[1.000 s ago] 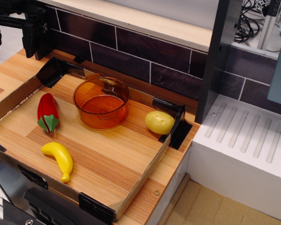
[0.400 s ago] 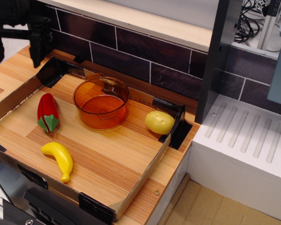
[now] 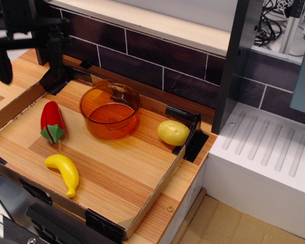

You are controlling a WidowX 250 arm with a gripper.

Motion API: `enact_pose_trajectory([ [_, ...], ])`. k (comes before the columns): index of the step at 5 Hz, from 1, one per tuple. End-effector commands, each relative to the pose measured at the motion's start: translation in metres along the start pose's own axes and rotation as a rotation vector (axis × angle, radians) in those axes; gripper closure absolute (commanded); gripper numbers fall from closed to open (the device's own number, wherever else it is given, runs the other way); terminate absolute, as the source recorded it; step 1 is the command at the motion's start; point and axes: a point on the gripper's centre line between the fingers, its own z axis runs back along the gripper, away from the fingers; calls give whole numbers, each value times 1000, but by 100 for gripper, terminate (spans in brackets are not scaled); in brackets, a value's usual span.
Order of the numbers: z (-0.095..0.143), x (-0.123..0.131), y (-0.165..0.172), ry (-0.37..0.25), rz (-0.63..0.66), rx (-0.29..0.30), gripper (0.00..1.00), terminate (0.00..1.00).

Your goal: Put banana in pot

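Note:
The yellow banana [image 3: 64,173] lies on the wooden tray floor near the front left, stem end toward the front. The translucent orange pot [image 3: 110,110] stands upright and empty at the back middle of the tray. My black gripper [image 3: 29,71] hangs at the upper left, above the tray's back left corner, with its two fingers [image 3: 55,57] spread wide and nothing between them. It is well above and behind the banana, and left of the pot.
A red and green pepper toy [image 3: 51,122] lies left of the pot. A yellow egg-shaped toy [image 3: 173,132] sits at the tray's right side. The tray has low cardboard walls [image 3: 157,187] with black corner brackets. A dark tiled backsplash [image 3: 157,61] runs behind; a white drainboard [image 3: 267,152] is at the right.
The gripper has moved to the right, toward the tray's back left corner. The banana, pot and other toys have not moved.

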Motion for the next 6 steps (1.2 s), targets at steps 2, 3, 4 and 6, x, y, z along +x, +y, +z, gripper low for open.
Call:
enact_pose_trajectory([
  [2,-21,-29,-16,-207,140,-128,0,0],
  [3,-38,-32,-18,-204,141,-114,0,0],
  [4,-53,-37,-18,-200,146,-86,0,0],
  [6,-76,-45,-14,-169,155,-46,0,0],
])
